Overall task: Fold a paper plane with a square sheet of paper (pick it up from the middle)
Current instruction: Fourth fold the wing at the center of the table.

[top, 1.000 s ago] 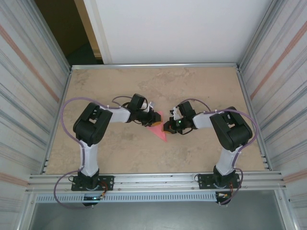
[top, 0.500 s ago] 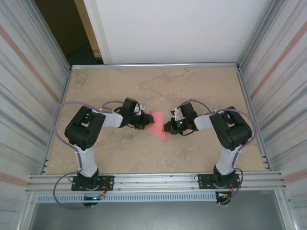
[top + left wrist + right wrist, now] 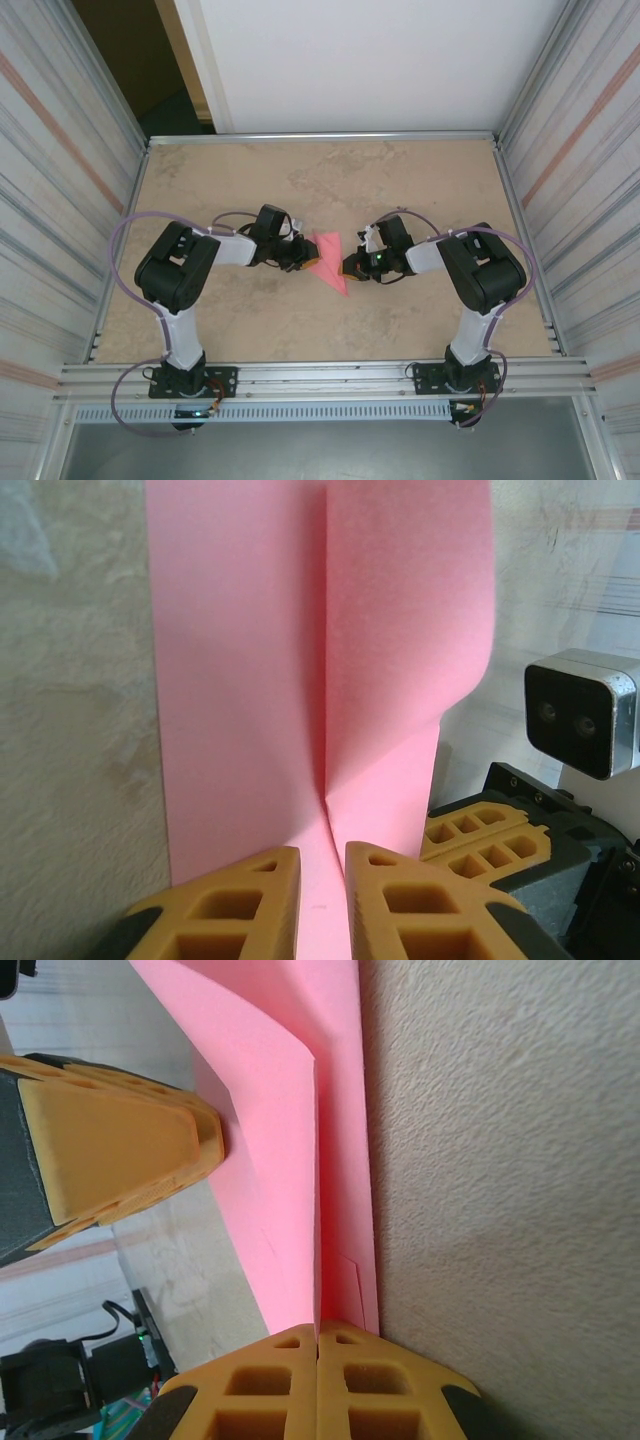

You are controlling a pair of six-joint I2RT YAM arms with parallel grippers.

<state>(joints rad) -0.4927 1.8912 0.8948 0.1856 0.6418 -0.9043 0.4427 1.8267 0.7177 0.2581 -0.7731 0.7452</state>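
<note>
Left hand (image 3: pixel 322 852): my fingers nearly together, narrow gap over crease of pink paper (image 3: pixel 240 660); could not tell if gripping. Paper lay at middle of table (image 3: pixel 420 180), folded to point aimed near, between my two hands. Right hand (image 3: pixel 318 1328): clamped shut on paper's right-side fold.

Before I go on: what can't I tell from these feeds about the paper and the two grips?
- Left wrist view: whether the left gripper pinches the pink paper at its raised crease or only straddles it. Its own fingers cover that spot.
- Right wrist view: how deep the paper sits in the shut right gripper. The pads hide it.
- Top view: the exact fold shape. The paper is too small there, and both grippers cover its edges.
</note>
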